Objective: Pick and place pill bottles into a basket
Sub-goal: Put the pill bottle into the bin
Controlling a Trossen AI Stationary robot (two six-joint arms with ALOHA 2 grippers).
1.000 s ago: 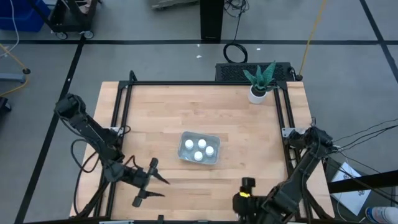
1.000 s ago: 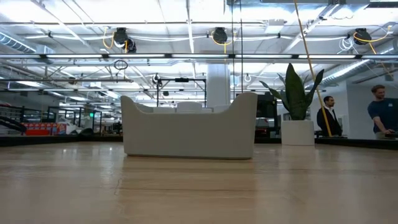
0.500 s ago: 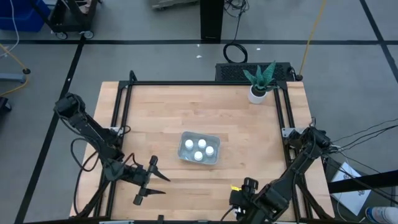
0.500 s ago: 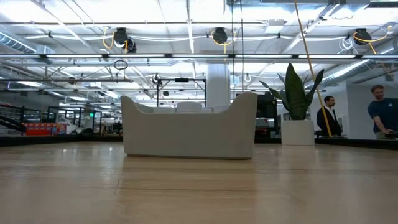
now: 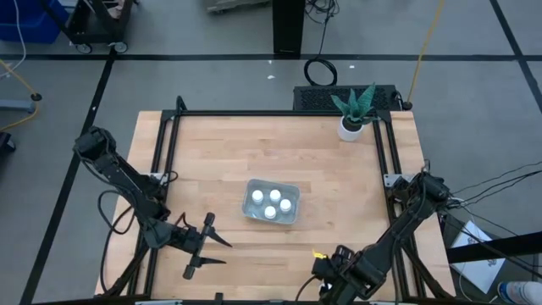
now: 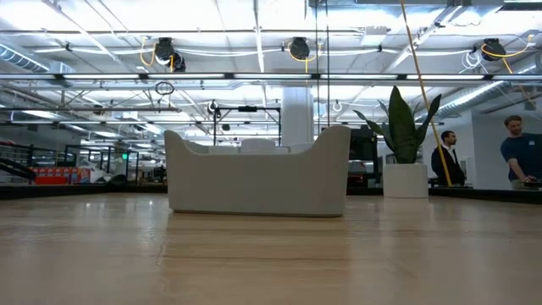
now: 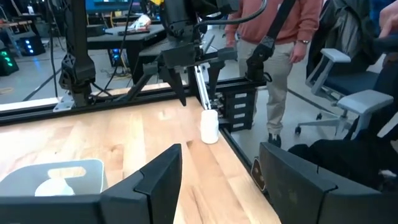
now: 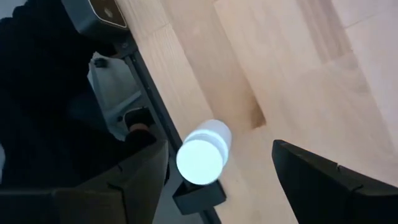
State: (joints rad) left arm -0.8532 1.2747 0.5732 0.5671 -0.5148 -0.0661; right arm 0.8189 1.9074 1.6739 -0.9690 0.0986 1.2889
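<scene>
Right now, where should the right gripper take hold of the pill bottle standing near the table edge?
Around its round body just below the cap, coming straight down. The bottle stands upright near the edge of the table, and the right gripper hangs open above it.

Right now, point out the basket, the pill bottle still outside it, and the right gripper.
basket [image 5: 291, 213], high view, on its right-hand wall.
pill bottle [image 8: 200, 160], right wrist view, on its cap.
right gripper [image 8: 214, 165], right wrist view, midway between its open fingers.

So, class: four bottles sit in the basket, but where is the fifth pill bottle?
The fifth pill bottle stands upright at the table's near edge by the frame rail, just below the open right gripper, well apart from the basket.
</scene>
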